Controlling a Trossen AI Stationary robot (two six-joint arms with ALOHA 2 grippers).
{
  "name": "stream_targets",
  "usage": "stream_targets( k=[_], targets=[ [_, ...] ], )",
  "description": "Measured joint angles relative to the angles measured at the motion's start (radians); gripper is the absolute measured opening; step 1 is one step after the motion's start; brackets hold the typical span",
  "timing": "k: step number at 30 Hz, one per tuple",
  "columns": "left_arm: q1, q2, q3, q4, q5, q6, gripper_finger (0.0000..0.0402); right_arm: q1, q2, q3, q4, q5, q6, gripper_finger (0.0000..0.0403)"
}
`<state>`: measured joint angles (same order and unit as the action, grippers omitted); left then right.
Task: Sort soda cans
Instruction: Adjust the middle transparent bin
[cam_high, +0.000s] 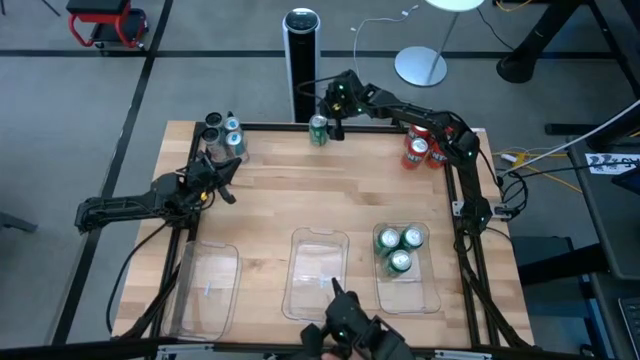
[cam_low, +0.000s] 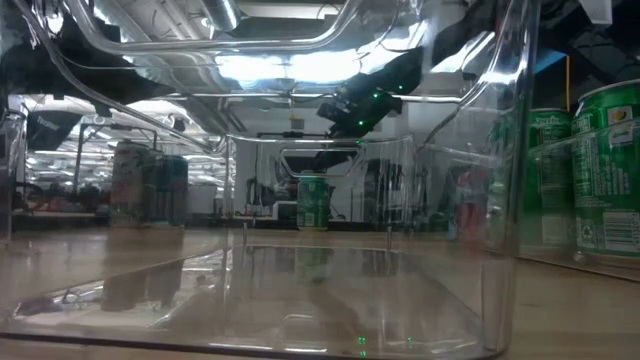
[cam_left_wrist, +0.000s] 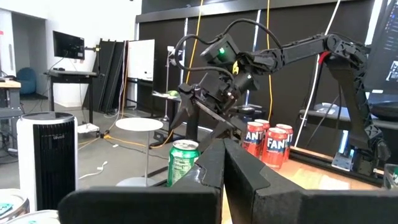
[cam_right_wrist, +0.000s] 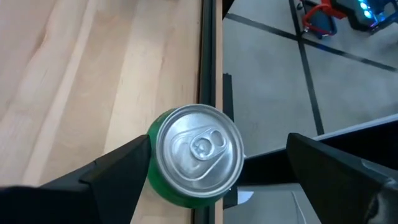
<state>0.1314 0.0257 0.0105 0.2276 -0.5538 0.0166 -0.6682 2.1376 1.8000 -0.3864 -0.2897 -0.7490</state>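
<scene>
One green can (cam_high: 318, 129) stands upright at the table's far edge; it also shows in the right wrist view (cam_right_wrist: 198, 155) and the low view (cam_low: 313, 200). My right gripper (cam_high: 335, 112) hovers above it, open, with a finger on either side of the silver top (cam_right_wrist: 217, 146) and short of touching it. Three green cans (cam_high: 400, 248) stand in the right clear tray. Red-and-white cans (cam_high: 420, 150) cluster at the far right corner. Silver/black cans (cam_high: 225, 138) stand at the far left. My left gripper (cam_high: 224, 180) waits shut just near of them.
Three clear trays sit along the near edge: left (cam_high: 190, 300), middle (cam_high: 300, 290) and right (cam_high: 430, 295). A tall black-and-silver cylinder (cam_high: 300, 60) stands on the floor beyond the far edge. A black frame rail (cam_right_wrist: 208, 68) runs along the edge beside the green can.
</scene>
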Motion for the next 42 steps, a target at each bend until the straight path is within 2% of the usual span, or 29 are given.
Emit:
stream_targets(
  k=[8, 14, 19, 26, 33, 42],
  targets=[
    [0.0, 0.0, 0.0, -0.001, 0.0, -0.001, 0.0, 0.011, -0.012, 0.0, -0.02, -0.018, -0.066, 0.0374],
    [0.0, 0.0, 0.0, -0.002, 0.0, 0.01, 0.0, 0.069, -0.126, 0.0, -0.105, -0.017, -0.154, 0.0374],
    [0.0, 0.0, 0.0, -0.002, 0.0, 0.01, 0.0, 0.174, -0.222, 0.0, -0.291, 0.015, -0.204, 0.0374],
    [0.0, 0.0, 0.0, -0.003, 0.0, 0.009, 0.0, 0.397, -0.28, 0.0, -0.474, 0.078, -0.222, 0.0374],
    [0.0, 0.0, 0.0, -0.01, 0.0, 0.0, 0.0, 0.606, -0.277, 0.0, -0.503, 0.136, -0.144, 0.0374],
    [0.0, 0.0, 0.0, -0.01, 0.0, -0.033, 0.0, 0.79, -0.269, 0.0, -0.5, 0.326, 0.143, 0.0374]
  ],
)
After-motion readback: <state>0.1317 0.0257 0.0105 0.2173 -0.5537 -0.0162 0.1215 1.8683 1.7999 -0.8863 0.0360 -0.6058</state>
